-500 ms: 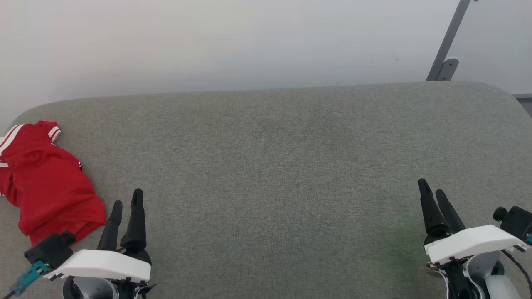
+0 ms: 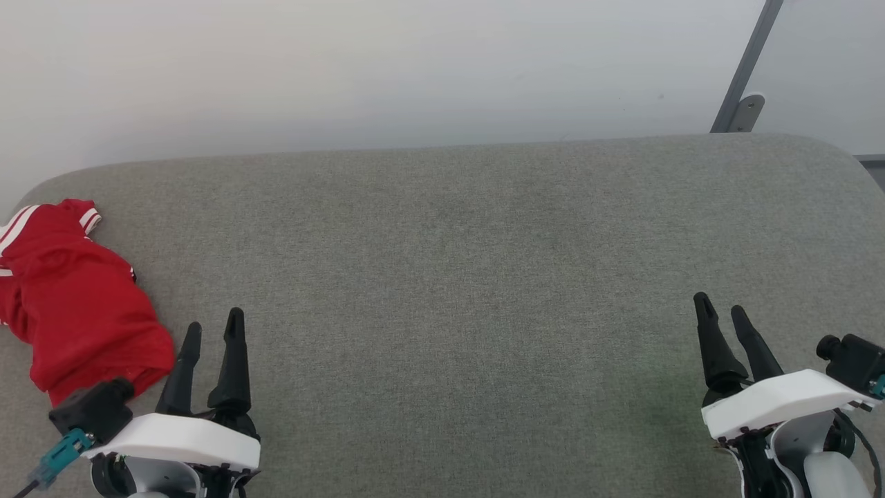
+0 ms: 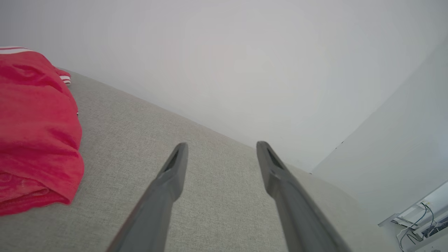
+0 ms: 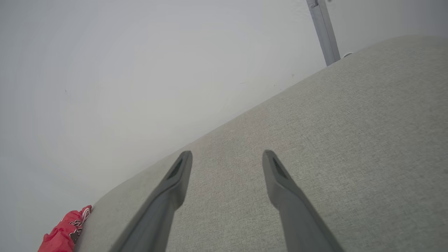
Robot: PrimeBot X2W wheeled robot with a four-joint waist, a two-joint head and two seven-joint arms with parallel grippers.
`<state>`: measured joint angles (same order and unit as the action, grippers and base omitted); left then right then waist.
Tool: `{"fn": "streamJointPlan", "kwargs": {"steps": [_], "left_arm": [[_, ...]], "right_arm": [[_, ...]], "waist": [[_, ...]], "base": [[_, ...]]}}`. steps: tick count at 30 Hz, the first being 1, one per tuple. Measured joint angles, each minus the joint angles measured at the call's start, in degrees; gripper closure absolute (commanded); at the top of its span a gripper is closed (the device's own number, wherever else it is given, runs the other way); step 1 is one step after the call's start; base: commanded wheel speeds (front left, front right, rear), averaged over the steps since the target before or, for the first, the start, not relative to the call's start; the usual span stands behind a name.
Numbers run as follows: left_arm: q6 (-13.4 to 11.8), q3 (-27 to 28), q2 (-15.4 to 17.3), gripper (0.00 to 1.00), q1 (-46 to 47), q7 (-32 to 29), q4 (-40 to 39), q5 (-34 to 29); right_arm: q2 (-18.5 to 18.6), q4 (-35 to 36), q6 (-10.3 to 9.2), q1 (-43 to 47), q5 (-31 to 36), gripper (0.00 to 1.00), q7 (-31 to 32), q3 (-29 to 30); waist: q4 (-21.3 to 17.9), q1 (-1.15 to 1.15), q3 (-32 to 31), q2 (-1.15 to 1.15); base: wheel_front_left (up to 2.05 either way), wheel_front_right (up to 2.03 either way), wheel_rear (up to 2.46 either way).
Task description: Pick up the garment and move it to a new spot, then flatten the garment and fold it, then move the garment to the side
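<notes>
No text or number can be read; a dark, white-edged print (image 4: 74, 236) is glimpsed on the red jersey (image 4: 62, 233), too small to be deciphered.

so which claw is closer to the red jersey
Left. The left claw sits just beside the red jersey, open and not touching it; the right claw is far off across the grey cushion.

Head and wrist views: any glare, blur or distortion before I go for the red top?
Head view: soft even light, no glare, crumpled red jersey garment sharp. Left wrist view: wide-angle tilt, grey fabric surface slants, garment vividly pinkish. Right wrist view: same slant, no glare.
</notes>
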<state>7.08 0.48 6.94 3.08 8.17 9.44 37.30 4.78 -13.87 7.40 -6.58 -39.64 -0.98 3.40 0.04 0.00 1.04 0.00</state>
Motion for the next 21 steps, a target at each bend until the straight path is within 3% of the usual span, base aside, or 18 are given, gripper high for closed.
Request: {"fn": "streamJointPlan", "kwargs": {"steps": [21], "left_arm": [[0.16,-1.48,1.01,0.0,-0.05,2.93,-1.85,-10.71]], "right_arm": [[-0.23,1.77,0.01,-0.54,10.49,0.0,-0.55,0.24]], "waist": [[0.17,0.0,0.42,0.0]], "base": [[0.0,0.0,0.0]]}}
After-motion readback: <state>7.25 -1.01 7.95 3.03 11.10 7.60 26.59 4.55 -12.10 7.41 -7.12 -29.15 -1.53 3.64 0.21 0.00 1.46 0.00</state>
